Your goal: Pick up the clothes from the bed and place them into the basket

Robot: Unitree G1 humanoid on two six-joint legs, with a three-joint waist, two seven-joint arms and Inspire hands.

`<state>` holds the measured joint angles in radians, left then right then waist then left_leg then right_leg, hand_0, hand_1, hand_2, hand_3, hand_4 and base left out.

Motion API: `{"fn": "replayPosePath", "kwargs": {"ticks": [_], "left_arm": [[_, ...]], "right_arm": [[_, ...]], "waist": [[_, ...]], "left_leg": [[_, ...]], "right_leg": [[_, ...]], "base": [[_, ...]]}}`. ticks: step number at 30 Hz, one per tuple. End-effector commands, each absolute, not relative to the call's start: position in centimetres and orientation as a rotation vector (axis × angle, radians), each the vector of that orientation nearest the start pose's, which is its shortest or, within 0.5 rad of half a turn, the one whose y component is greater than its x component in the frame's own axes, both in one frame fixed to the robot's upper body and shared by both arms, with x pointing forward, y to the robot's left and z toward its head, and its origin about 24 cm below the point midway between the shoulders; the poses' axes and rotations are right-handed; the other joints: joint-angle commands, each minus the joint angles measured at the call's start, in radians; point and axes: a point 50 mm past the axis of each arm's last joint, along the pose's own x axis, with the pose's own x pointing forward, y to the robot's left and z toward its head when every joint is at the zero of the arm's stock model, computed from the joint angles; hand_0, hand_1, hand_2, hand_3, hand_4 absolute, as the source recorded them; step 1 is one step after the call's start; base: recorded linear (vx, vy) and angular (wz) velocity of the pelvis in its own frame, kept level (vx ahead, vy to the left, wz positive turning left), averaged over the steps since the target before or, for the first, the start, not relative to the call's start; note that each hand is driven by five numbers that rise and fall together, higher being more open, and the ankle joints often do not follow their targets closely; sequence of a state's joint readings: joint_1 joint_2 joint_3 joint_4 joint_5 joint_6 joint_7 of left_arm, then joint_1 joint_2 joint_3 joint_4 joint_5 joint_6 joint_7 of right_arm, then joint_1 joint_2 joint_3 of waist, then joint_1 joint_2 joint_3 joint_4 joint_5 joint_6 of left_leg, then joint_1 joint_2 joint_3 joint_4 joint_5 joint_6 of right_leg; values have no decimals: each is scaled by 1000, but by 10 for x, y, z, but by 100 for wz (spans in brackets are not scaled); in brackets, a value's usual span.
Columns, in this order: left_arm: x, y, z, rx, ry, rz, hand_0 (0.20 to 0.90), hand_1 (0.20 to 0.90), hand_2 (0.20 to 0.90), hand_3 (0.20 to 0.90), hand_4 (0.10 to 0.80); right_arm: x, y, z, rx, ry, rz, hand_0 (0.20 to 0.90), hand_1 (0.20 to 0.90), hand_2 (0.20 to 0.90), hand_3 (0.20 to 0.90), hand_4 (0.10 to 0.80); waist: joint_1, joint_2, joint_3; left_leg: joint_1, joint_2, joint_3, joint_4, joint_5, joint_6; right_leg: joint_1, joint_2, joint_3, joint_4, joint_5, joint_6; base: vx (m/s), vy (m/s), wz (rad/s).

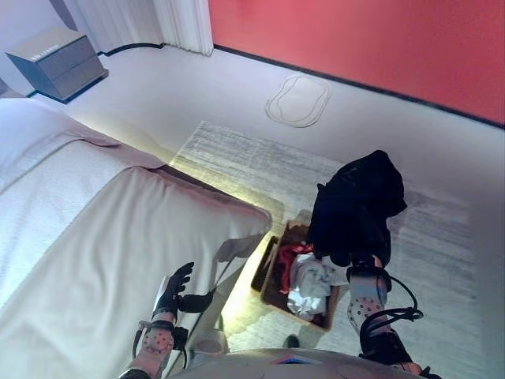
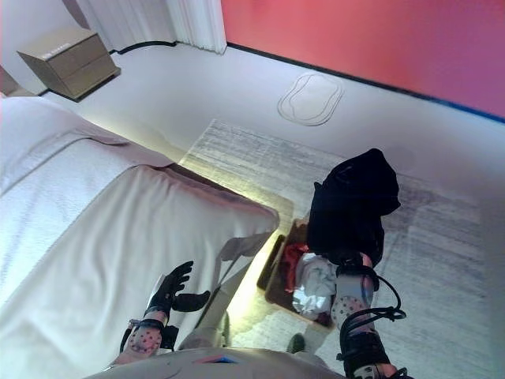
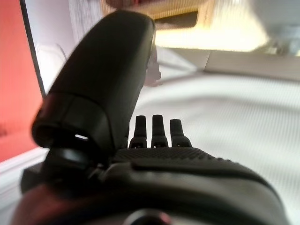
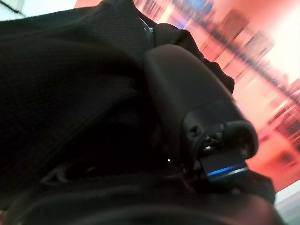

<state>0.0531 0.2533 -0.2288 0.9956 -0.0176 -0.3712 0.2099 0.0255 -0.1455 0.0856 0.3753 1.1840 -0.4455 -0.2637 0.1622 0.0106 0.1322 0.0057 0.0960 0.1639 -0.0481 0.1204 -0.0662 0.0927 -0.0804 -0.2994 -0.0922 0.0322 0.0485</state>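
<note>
A black garment (image 1: 357, 204) hangs bunched from my raised right hand (image 4: 197, 108), above the far side of the brown basket (image 1: 271, 294) on the floor. In the right wrist view the black cloth (image 4: 70, 93) covers the fingers and the thumb presses against it. The basket holds red cloth (image 1: 289, 254) and white cloth (image 1: 309, 284). My left hand (image 1: 173, 290) hovers open over the near corner of the white bed (image 1: 95, 253), fingers straight, holding nothing. No clothes show on the visible bed surface.
A grey rug (image 1: 260, 162) lies under the basket. A grey nightstand (image 1: 57, 61) stands at the far left by white curtains (image 1: 183, 22). A red wall (image 1: 371, 43) runs along the back. A round outline (image 1: 298, 101) marks the floor.
</note>
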Motion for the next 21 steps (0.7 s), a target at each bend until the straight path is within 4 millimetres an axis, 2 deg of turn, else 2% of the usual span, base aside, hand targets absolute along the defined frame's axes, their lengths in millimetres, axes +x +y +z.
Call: {"fn": "replayPosePath", "kwargs": {"ticks": [1, 8, 21], "left_arm": [[152, 233, -118, 420, 621, 105, 900, 900, 900, 900, 800], [143, 238, -123, 441, 666, 94, 900, 900, 900, 900, 800], [141, 233, -126, 441, 676, 55, 900, 900, 900, 900, 800]], "right_arm": [[252, -207, 12, 909, -117, -525, 300, 300, 300, 200, 100], [240, -226, -23, 866, 19, -671, 300, 300, 300, 200, 100], [225, -245, -64, 834, 215, -770, 300, 300, 300, 200, 100]], "waist": [[35, -18, -54], [51, -19, -72], [87, -10, -67]], "left_leg": [[-110, -34, -54, 2, -14, -15], [-100, -43, -75, -12, -13, -20], [-106, -51, -100, -12, -4, -26]], "right_leg": [[61, -34, -112, 29, -48, 36], [76, -33, -132, 16, -53, 32], [85, -23, -143, 12, -54, 25]], "base": [[2, -1, 17], [15, -8, 6], [8, -11, 3]]}}
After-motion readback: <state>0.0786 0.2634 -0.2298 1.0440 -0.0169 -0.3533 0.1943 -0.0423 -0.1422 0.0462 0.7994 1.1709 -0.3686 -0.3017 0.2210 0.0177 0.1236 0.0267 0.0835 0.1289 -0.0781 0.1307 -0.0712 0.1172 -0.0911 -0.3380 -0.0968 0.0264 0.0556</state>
